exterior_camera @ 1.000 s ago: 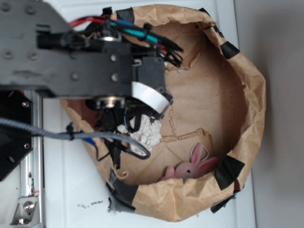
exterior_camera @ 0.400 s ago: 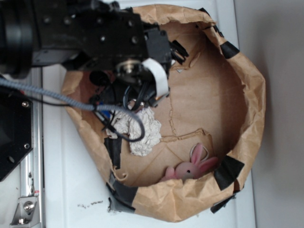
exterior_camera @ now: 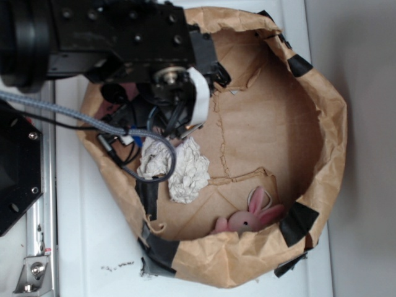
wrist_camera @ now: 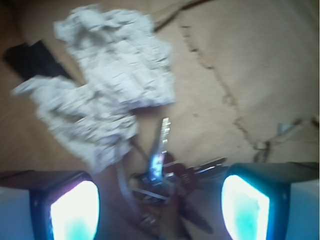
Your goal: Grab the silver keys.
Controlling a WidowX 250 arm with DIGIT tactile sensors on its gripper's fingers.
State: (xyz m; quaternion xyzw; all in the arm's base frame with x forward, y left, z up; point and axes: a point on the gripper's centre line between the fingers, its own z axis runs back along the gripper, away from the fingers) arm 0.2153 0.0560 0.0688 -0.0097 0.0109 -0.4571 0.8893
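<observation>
Exterior view overhead, looking down; wrist view close, both showing the paper wad (exterior_camera: pixel 179 167) (wrist_camera: pixel 107 75).

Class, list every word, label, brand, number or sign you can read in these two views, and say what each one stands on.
None can be read. The paper bag, the crumpled paper wad and the silver keys between the gripper fingers show no print; the wrist view is blurred.

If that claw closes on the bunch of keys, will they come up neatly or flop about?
Probably floppy: the silver keys fan loosely from one ring, so some would likely dangle. Their shiny metal may slip between the fingers. The crumpled paper touching them might get dragged along.
</observation>
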